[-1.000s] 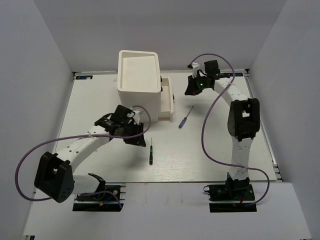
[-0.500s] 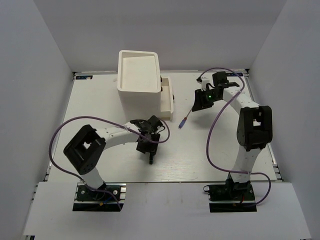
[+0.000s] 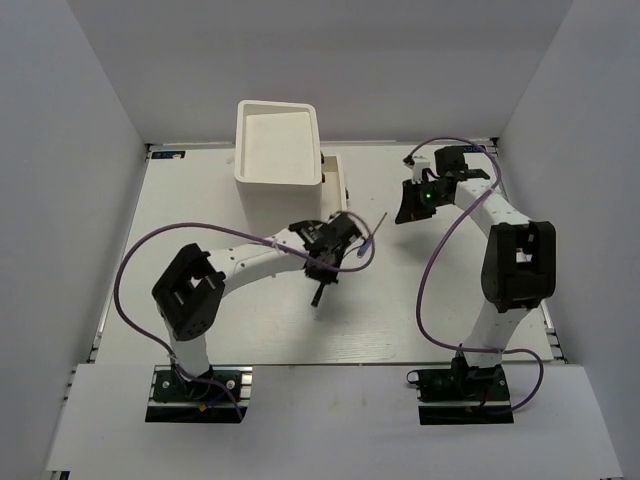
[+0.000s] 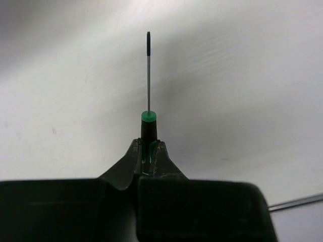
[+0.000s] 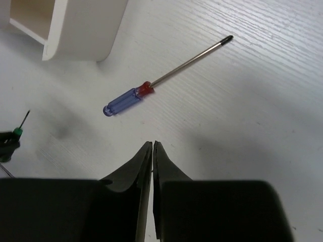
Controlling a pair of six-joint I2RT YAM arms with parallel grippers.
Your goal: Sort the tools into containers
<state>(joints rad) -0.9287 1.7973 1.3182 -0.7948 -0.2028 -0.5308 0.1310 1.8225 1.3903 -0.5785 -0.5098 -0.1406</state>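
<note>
The counter (image 3: 450, 300) carries the white cabinet (image 3: 280, 200) in the upper middle of the overhead view. One drawer (image 3: 345, 200) is pulled out along the cabinet's right-hand side.

The left arm reaches in from the lower left, and its purple cable (image 3: 200, 226) loops over towards the drawer's near end. The left gripper (image 4: 148, 151) is clamped on the black screwdriver (image 4: 148, 123). It grips only the handle, below the green collar, so the whole thin shaft juts out ahead. The tool looks to be just off the counter, near the drawer's lower corner.

The right gripper (image 5: 152, 148) hangs closed and empty, to the right of the drawer in the overhead view. The blue and red screwdriver (image 5: 126, 101) lies flat on the counter just ahead of it, between the two arms.

- **Pivoting in the grip:** the hold is narrow and on a round handle, so the black screwdriver could turn or slide out during a quick swing.
- **Catching the drawer:** the long shaft may strike the drawer's rim and lever the tool loose before it is over the opening.
- **Arms crowding:** both arms are working beside the same drawer, so the left arm or its cable may brush the blue and red screwdriver, or the two wrists may meet.
- **Closed right gripper:** it would only push its screwdriver away unless it opens before descending.
</note>
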